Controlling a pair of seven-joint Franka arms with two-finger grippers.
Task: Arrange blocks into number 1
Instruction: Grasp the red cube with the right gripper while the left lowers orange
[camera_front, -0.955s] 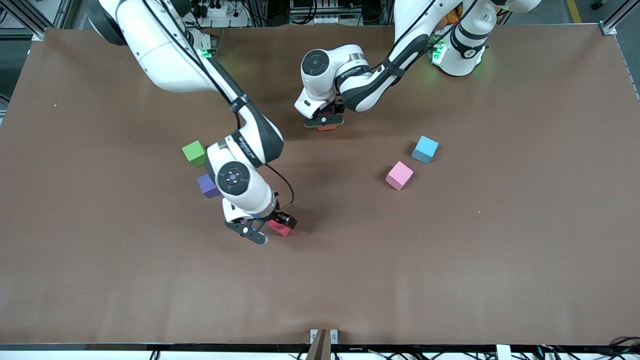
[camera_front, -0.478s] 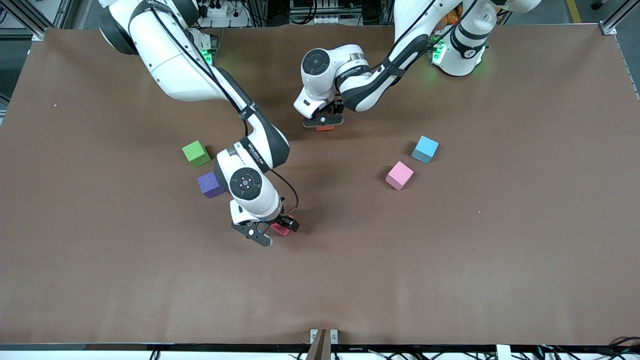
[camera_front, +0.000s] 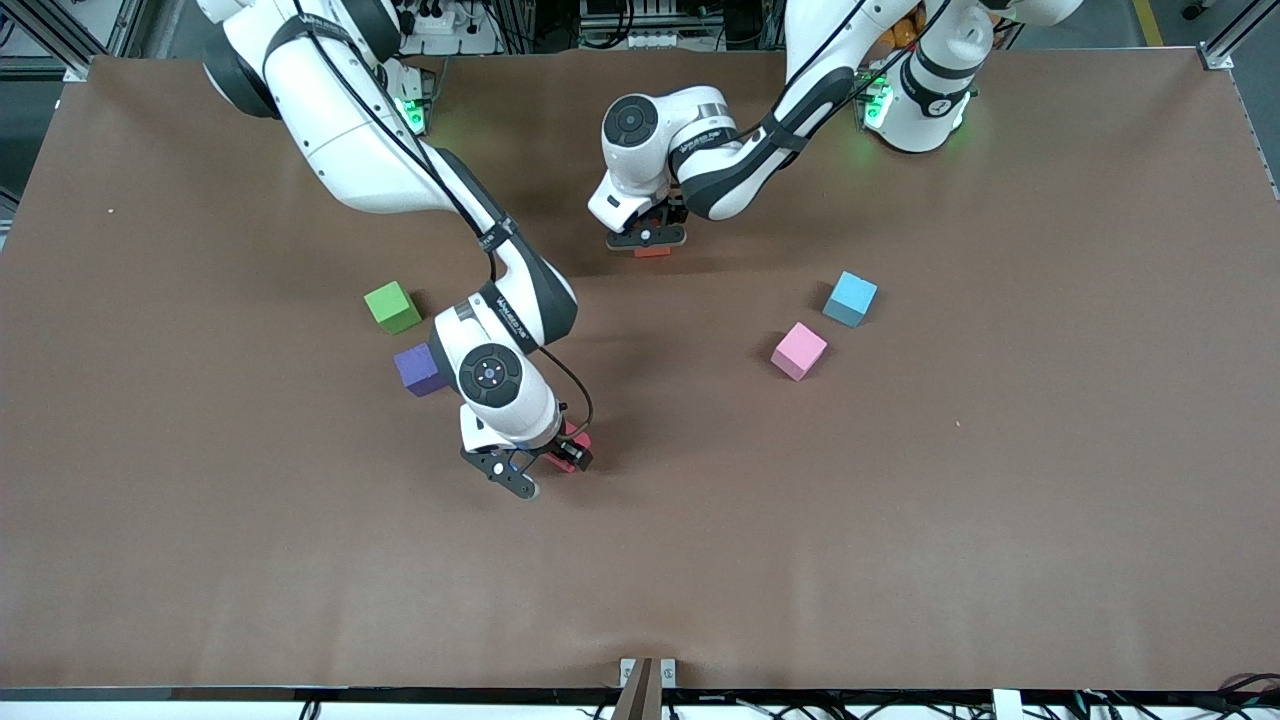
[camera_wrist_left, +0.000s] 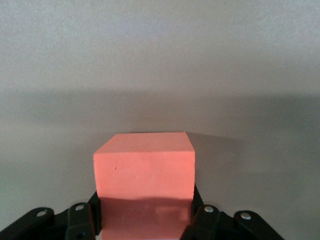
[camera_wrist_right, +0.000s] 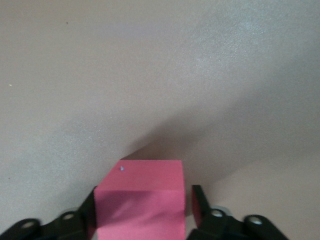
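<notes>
The right hand (camera_front: 541, 467) is closing on a deep pink block (camera_front: 567, 455) low over the surface (camera_front: 900, 520) while the left hand (camera_front: 649, 240) clamps an orange-red block (camera_wrist_left: 144, 177), so a tilted release could leave either cube crooked.

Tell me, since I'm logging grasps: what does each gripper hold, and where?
The left gripper holds the orange block by two opposite side faces. The right gripper is still closing on a pink block.
</notes>
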